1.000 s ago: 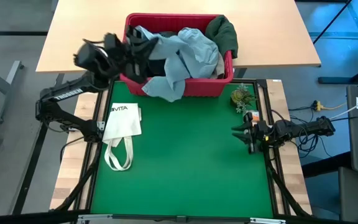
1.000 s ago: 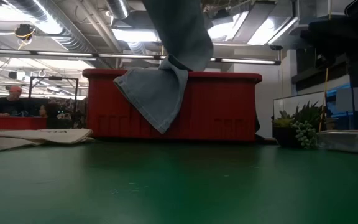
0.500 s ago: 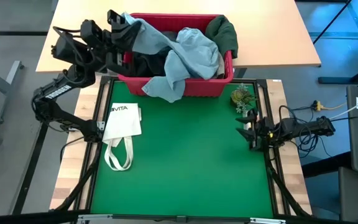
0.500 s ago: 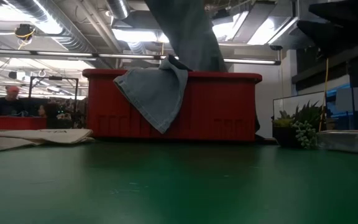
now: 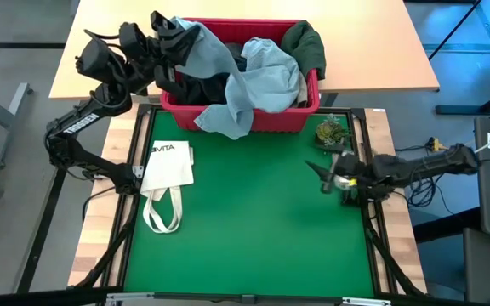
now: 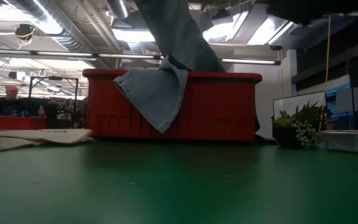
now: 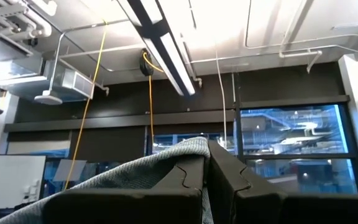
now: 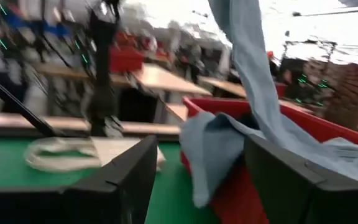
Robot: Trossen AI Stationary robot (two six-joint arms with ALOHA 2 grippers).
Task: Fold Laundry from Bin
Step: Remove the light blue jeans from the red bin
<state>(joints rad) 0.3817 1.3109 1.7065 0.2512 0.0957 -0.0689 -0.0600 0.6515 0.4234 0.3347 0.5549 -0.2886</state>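
Light blue denim jeans (image 5: 253, 76) lie in the red bin (image 5: 310, 107) at the table's far edge. One leg (image 6: 157, 93) hangs over the bin's near rim. My left gripper (image 5: 170, 32) is raised above the bin's far left corner, shut on the jeans. A dark green garment (image 5: 304, 42) sits in the bin's far right corner and a black piece (image 5: 201, 85) lies under the denim. My right gripper (image 5: 319, 176) hovers open above the table's right side, pointing at the bin, with nothing between its fingers (image 8: 123, 180). My left gripper pinches a bunched part of the jeans (image 7: 179, 155) between its two shut fingers, which slant upward. How many layers it has, I cannot tell. From the fingers a band of denim (image 5: 207, 51) runs down into the bin, where the rest of the jeans lies.
A white tote bag (image 5: 167, 166) with loop handles lies at the green mat's left side. A small potted plant (image 5: 332, 132) stands at the far right, close to my right gripper. The green mat (image 5: 245, 221) is bare in the middle and near side.
My left gripper has risen and gone toward the far left, drawing a band of the jeans up out of the bin; the leg over the near rim has stayed. My right gripper has lifted off the table's right edge, rolled, and opened wider.
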